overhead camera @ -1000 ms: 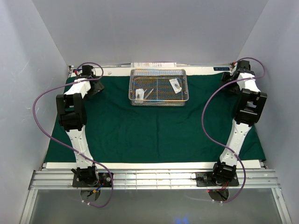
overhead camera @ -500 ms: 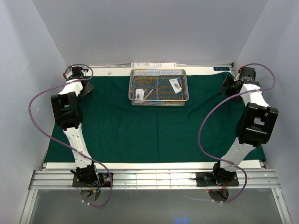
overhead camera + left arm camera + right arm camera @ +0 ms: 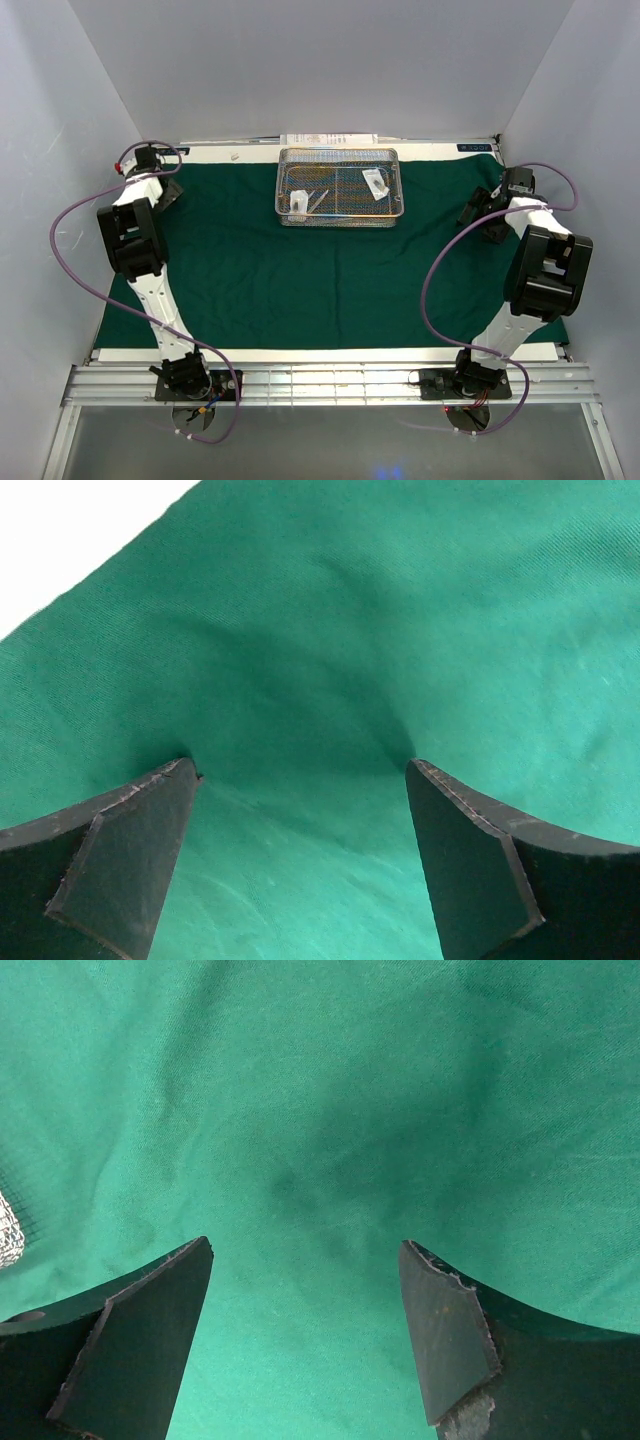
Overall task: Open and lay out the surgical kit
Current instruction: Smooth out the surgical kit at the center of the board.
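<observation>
**White-walled booth (image 3: 300,70), kit laid open**

The white table (image 3: 320,354) is covered by a dark green cloth wrap (image 3: 330,280), spread open and flat. At its far middle stands the rectangular silver wire-mesh tray (image 3: 340,219). It holds two small white packets (image 3: 298,202) (image 3: 375,181) and thin tweezers (image 3: 318,199); the scissors are too small to make out. The left claw (image 3: 300,772) hangs low over the cloth's far left corner. The right claw (image 3: 305,1245) hangs low over the cloth's right side. Both gape wide and grip nothing.
</observation>
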